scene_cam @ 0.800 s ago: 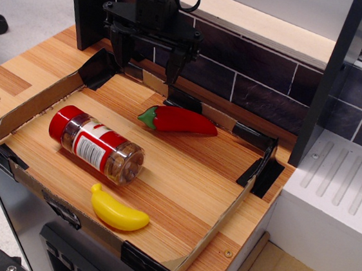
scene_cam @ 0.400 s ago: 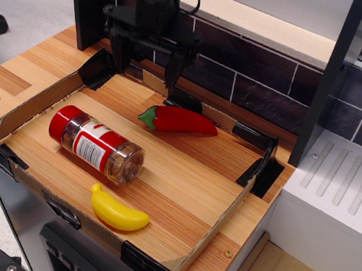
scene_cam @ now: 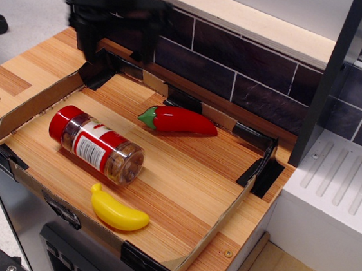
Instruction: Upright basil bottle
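Observation:
The basil bottle (scene_cam: 96,144) lies on its side in the left half of the shallow cardboard tray (scene_cam: 213,226). Its red cap points to the back left and its clear base to the front right. My gripper (scene_cam: 115,46) hangs above the tray's back left corner, blurred by motion. It is well above and behind the bottle and touches nothing. Its two dark fingers (scene_cam: 86,40) stand wide apart, so it is open and empty.
A red toy chili pepper (scene_cam: 179,120) lies behind the bottle to its right. A yellow toy banana (scene_cam: 118,212) lies by the tray's front wall. A dark tiled wall (scene_cam: 252,72) runs behind the tray, and a white grooved unit (scene_cam: 337,191) stands at the right.
The gripper has moved left and slightly up, from above the tray's back wall near the pepper to above the back left corner. The bottle, pepper and banana have not moved.

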Motion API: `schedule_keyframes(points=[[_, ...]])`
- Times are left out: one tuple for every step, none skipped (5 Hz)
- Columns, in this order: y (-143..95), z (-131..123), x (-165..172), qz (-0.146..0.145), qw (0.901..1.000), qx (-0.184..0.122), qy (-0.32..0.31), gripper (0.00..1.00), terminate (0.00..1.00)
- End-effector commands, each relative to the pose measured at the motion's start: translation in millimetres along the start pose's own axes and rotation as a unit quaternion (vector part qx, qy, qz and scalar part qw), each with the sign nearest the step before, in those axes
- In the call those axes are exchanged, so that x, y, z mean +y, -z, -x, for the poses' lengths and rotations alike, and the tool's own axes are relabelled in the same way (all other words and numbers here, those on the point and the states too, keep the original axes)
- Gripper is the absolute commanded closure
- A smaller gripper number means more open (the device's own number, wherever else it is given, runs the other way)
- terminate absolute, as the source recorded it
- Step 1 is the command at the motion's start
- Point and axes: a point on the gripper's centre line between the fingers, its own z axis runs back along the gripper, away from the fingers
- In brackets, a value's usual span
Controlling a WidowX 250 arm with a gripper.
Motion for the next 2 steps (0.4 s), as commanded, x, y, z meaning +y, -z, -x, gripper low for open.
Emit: schedule_keyframes(points=[[-6.2, 9.6, 33.0, -0.029, 0.9709, -0.031, -0.236, 0.00, 0.00], [5.7, 16.6, 40.1, -0.040, 0.9545, -0.032, -0.294, 0.00, 0.00]])
